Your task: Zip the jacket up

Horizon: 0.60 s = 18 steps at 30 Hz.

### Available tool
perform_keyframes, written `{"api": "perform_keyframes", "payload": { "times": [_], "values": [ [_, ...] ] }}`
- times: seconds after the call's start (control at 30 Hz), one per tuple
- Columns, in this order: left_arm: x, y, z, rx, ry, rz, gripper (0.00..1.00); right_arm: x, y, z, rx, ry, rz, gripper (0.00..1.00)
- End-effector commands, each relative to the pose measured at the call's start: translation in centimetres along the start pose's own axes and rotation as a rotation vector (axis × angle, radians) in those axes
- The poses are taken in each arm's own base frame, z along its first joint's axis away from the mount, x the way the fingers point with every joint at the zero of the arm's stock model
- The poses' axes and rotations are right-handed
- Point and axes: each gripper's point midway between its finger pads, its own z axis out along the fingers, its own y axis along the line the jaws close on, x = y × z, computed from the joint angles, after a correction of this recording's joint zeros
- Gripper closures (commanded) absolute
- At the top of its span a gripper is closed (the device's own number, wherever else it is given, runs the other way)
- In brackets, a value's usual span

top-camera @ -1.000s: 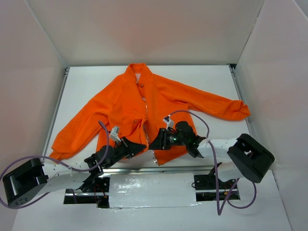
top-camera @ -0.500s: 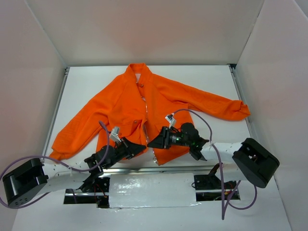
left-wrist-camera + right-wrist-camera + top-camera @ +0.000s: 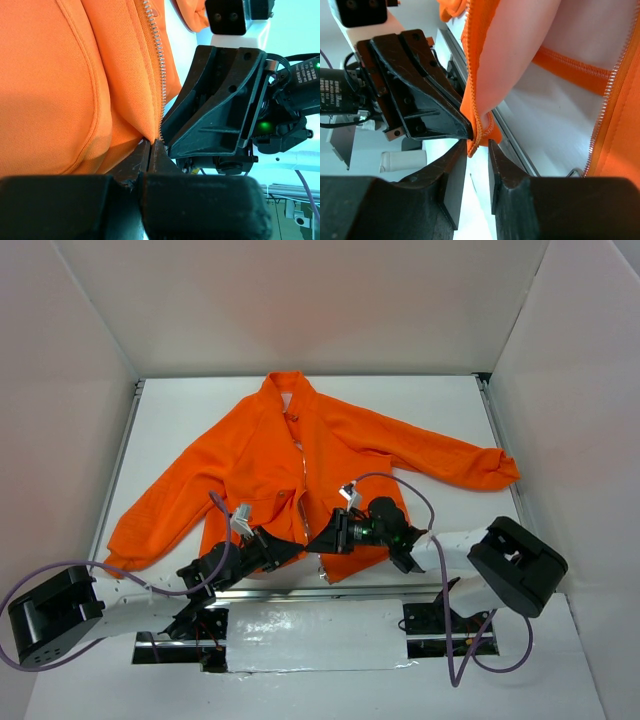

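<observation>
The orange jacket (image 3: 300,465) lies spread on the white table, collar at the far side, its front open at the bottom. My left gripper (image 3: 151,141) is shut on the bottom corner of one front panel, right at the end of the pale zipper teeth (image 3: 159,60). My right gripper (image 3: 477,146) faces it tip to tip. Its jaws stand a little apart, and that same hem corner (image 3: 481,131) hangs between the fingertips without being pinched. The other zipper half (image 3: 607,100) runs down the right of the right wrist view. From above, both grippers meet at the hem (image 3: 305,543).
A metal rail (image 3: 270,591) runs along the table's near edge just below the hem. White enclosure walls (image 3: 70,360) stand on three sides. Purple cables (image 3: 400,483) loop over both arms. A sleeve (image 3: 470,465) reaches toward the right wall.
My right gripper's jaws have narrowed around the hem corner, and the right arm's elbow shifted slightly. The left gripper has kept its hold in place.
</observation>
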Motion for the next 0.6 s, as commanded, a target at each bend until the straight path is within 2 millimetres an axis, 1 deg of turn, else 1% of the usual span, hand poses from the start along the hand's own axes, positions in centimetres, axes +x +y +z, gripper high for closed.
{"api": "perform_keyframes", "payload": {
  "times": [0.0, 0.1, 0.2, 0.27, 0.33, 0.37, 0.4, 0.47, 0.5, 0.57],
  "values": [
    [-0.7, -2.9, 0.2, 0.097, -0.023, 0.005, 1.00, -0.5, 2.2, 0.7, -0.074, 0.000, -0.044, 0.70],
    [-0.6, -3.1, 0.3, 0.106, -0.016, 0.004, 1.00, -0.3, 2.3, 1.0, -0.082, 0.008, -0.036, 0.74],
    [-0.4, -3.4, 0.4, 0.115, -0.005, 0.009, 1.00, -0.3, 1.9, 1.3, -0.072, 0.014, -0.029, 0.81],
    [-0.3, -3.4, 0.4, 0.115, 0.001, 0.011, 1.00, -0.3, 1.7, 1.4, -0.067, 0.013, -0.030, 0.92],
    [-0.3, -3.5, 0.4, 0.114, 0.005, 0.013, 1.00, -0.3, 1.6, 1.4, -0.063, 0.013, -0.036, 1.00],
    [-0.2, -3.1, 0.4, 0.103, 0.008, 0.013, 0.97, -0.2, 1.4, 1.3, -0.054, 0.018, -0.045, 1.00],
    [-0.2, -3.2, 0.4, 0.103, 0.008, 0.013, 0.87, -0.1, 1.5, 1.2, -0.056, 0.024, -0.056, 1.00],
    [-0.1, -3.0, 0.2, 0.106, 0.008, 0.010, 0.77, 0.0, 1.5, 1.1, -0.054, 0.044, -0.103, 1.00],
    [-0.1, -3.0, 0.1, 0.109, 0.009, 0.008, 0.69, 0.4, 1.8, 1.0, -0.070, 0.067, -0.148, 1.00],
    [-0.1, -3.0, -0.1, 0.116, 0.009, 0.009, 0.65, 0.5, 2.2, 0.8, -0.085, 0.085, -0.184, 1.00]
  ]
}}
